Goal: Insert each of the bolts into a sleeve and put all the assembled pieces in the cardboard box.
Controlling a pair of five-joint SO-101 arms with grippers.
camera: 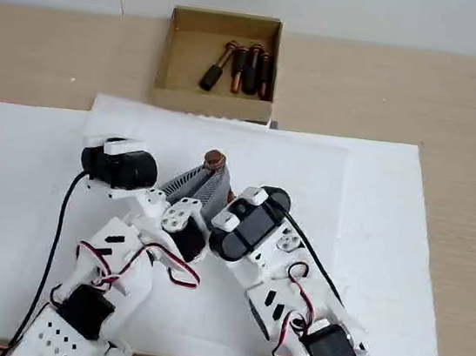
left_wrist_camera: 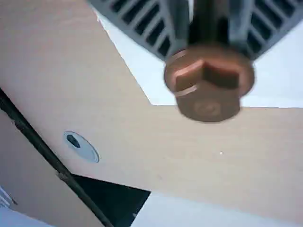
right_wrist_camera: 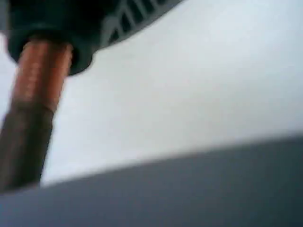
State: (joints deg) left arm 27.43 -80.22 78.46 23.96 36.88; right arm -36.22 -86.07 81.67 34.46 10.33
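The left hand (camera: 205, 180) pinches the bolt (camera: 214, 159) between grey fingers, its copper head pointing toward the cardboard box (camera: 163, 54) — the box sits near on the bench (camera: 459, 102) and holds four assembled pieces (camera: 239, 68). The right hand (camera: 226, 198) is just beside the bolt — I cannot tell whether it is spread or pressed together.

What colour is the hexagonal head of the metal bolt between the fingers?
Copper-brown; the metal bolt shows best in the left wrist view.
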